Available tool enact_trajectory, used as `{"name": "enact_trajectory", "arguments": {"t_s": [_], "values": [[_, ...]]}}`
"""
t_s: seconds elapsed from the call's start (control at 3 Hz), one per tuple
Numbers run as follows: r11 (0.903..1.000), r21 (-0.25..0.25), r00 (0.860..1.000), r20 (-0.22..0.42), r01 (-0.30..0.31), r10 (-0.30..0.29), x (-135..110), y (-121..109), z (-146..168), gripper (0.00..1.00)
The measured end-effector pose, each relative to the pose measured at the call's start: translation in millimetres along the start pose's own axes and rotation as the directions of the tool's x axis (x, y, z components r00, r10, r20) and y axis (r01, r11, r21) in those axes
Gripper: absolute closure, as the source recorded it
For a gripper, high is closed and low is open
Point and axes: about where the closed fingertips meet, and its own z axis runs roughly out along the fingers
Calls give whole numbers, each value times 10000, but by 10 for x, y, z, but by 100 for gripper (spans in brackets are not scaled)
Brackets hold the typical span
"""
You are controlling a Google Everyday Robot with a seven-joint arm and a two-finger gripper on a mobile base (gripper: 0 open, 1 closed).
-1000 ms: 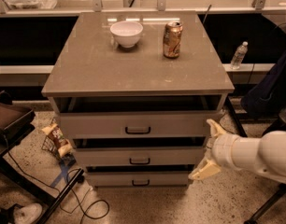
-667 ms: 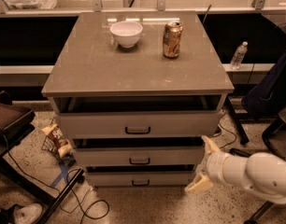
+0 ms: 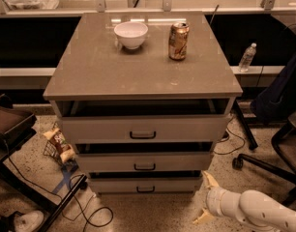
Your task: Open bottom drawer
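Note:
The bottom drawer (image 3: pixel 145 184) is the lowest, shortest front of a pale grey-beige cabinet, with a small black bar handle (image 3: pixel 145 190) at its middle. A dark gap runs above its front. My gripper (image 3: pixel 206 200) hangs low near the floor, just right of the drawer's right end, on a white arm (image 3: pixel 254 210) that comes in from the lower right. Its two pale fingers (image 3: pixel 209 180) are spread open with nothing between them, and they touch neither the drawer nor its handle.
A white bowl (image 3: pixel 131 34) and a drink can (image 3: pixel 178 41) stand on the cabinet top (image 3: pixel 90 76). A snack bag (image 3: pixel 57 145) and cables lie on the floor at left. A chair base (image 3: pixel 264 163) stands at right, and a water bottle (image 3: pixel 246 57) sits on the ledge behind.
The gripper and arm have dropped lower and slid a little left, from beside the middle drawer down to the level of the bottom drawer. The drawers have not moved.

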Motion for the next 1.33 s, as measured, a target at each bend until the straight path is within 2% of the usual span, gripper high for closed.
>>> {"name": "enact_trajectory", "arguments": {"t_s": [0.33,0.67,1.0,1.33], "values": [[10000,-1,10000,1,0,0,0,0,0,0],[9999,-147,10000,19,31,-30,-12,47,209,0],[9988,-428,9997,-20,244,-245,-5,166,723,0],[9945,-945,9990,-3,447,-450,30,316,1298,0]]}}
